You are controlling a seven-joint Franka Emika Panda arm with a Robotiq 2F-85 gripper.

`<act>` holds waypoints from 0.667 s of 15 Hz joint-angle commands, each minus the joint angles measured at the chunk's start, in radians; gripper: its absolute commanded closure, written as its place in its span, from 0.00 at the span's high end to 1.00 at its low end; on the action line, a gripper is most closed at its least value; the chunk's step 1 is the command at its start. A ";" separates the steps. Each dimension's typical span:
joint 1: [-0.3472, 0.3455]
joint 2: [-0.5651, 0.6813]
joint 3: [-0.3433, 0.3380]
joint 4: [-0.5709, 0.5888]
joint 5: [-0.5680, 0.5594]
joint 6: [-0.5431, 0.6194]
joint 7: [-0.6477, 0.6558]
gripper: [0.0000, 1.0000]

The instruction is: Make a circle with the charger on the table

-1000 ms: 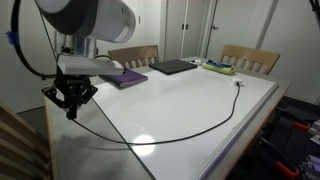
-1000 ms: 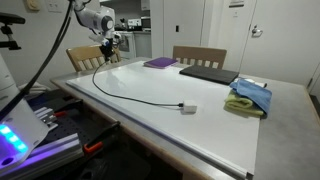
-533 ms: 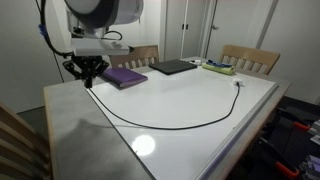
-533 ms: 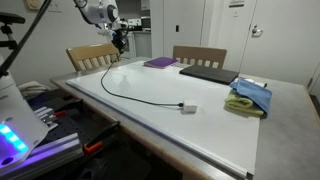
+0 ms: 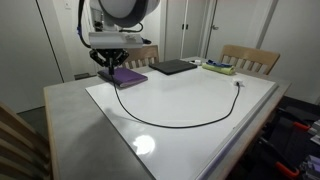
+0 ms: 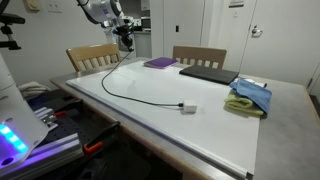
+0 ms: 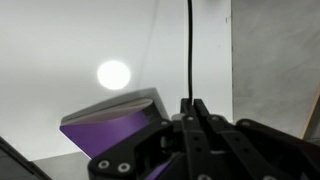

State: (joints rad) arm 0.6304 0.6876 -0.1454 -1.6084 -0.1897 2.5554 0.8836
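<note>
Wrist view first: what does the gripper (image 7: 192, 104) have hold of?

Its fingers are pressed fully together on the charger (image 7: 190, 45), a thin black cable that runs straight away from the fingertips over the glossy white board (image 7: 60, 60). A purple book (image 7: 112, 125) lies below, off to one side of the fingers.

Where does the gripper sit over the table (image 5: 70, 110)?

In both exterior views it hangs beside the purple book, near the table's far edge where a wooden chair (image 5: 137, 54) stands. It holds one end of the charger lifted clear of the surface.

How does the rest of the cable lie?

From the gripper (image 6: 127, 43) it drops to the board. It then sweeps across the board in one long open curve and ends at a small plug (image 6: 186, 107) lying flat, well apart from the held end. The curve is not closed.

Anything else on the table?

A dark laptop (image 5: 173, 67) lies at the far edge beside the book. A blue and green cloth (image 6: 250, 97) sits near the corner past it. Both are apart from the cable.
</note>
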 commanded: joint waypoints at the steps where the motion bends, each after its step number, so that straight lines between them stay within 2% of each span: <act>1: -0.020 -0.017 0.022 -0.022 -0.022 0.005 0.032 0.06; 4: -0.024 -0.056 0.024 -0.078 -0.023 0.024 0.052 0.06; 9: -0.024 -0.058 0.025 -0.084 -0.022 0.029 0.054 0.06; 10: -0.024 -0.058 0.025 -0.085 -0.022 0.029 0.054 0.01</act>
State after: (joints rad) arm 0.6267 0.6297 -0.1439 -1.6982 -0.1901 2.5900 0.9246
